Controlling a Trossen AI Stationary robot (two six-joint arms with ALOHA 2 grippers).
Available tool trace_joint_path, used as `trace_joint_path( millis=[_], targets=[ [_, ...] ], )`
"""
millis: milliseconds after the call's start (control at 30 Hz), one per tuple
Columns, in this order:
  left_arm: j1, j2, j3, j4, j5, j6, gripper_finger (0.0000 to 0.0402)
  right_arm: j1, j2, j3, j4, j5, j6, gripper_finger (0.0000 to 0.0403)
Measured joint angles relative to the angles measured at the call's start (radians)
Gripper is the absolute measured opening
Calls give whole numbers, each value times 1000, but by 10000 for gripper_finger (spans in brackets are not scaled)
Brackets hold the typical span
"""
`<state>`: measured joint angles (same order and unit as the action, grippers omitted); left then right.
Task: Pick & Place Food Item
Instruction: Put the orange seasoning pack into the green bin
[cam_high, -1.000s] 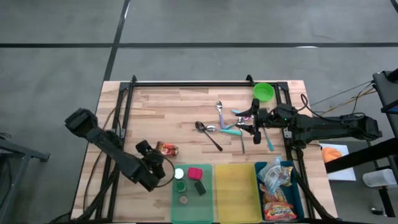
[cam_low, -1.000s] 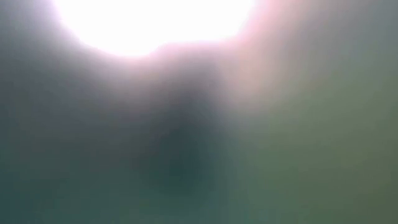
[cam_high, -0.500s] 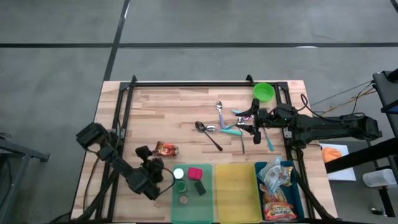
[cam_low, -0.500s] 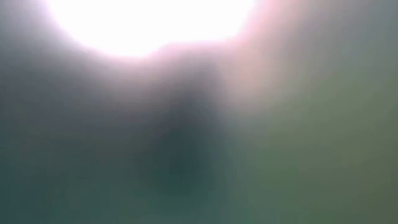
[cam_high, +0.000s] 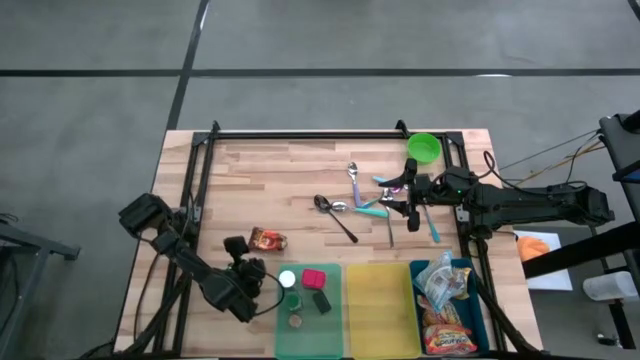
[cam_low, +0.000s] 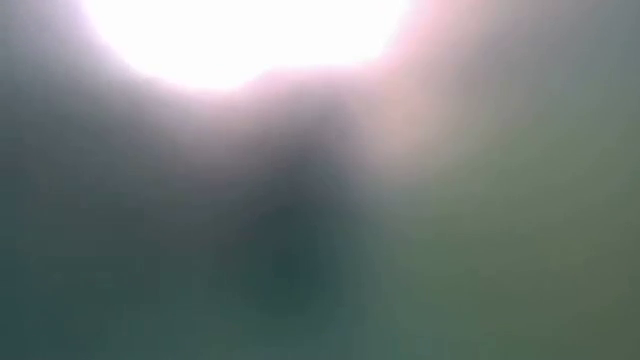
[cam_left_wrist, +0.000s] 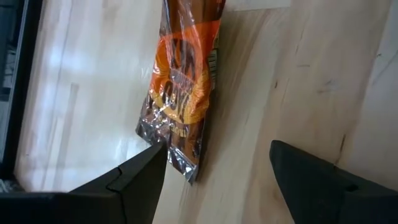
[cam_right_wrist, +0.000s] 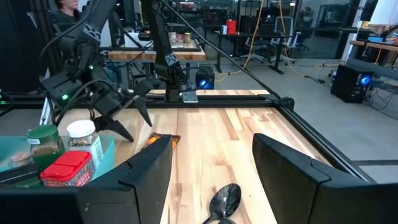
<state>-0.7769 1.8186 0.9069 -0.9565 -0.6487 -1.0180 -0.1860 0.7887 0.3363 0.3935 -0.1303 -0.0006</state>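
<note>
— Wooden surface (cam_high: 260, 190) with a black frame, seen from above: what lies on it?

— A snack packet (cam_high: 267, 239), orange and brown, flat on the boards near the front left. Along the front edge stand three bins: a green bin (cam_high: 333, 325) with jars and a red box, a yellow bin (cam_high: 379, 305), and a blue bin (cam_high: 462, 268) full of other packets. Spoons (cam_high: 352, 176) lie toward the right, near a green cup (cam_high: 424, 148).

— Where is the left hand (cam_high: 240, 255)?

— Low over the boards, just beside the packet and pointing down at it. In its wrist view the two dark fingers (cam_left_wrist: 140, 177) are spread, and the packet's silver-edged end lies between them, close against one finger. Whether that finger touches the foil I cannot tell.

— And the right hand (cam_high: 400, 192)?

— It hangs over the spoons at the right, fingers apart, gripping nothing.

— The low view?

— Only glare and blur.
</note>
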Motion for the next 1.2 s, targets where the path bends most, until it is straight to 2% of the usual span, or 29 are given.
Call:
trace_joint_path(
  millis=[633, 1200],
  targets=[
    [68, -30, -133, 123, -97, -3, 290, 0, 0, 0, 0, 0, 0, 221],
    [88, -29, -181, 189, -149, -10, 284, 0, 0, 0, 0, 0, 0, 221]
  ],
)
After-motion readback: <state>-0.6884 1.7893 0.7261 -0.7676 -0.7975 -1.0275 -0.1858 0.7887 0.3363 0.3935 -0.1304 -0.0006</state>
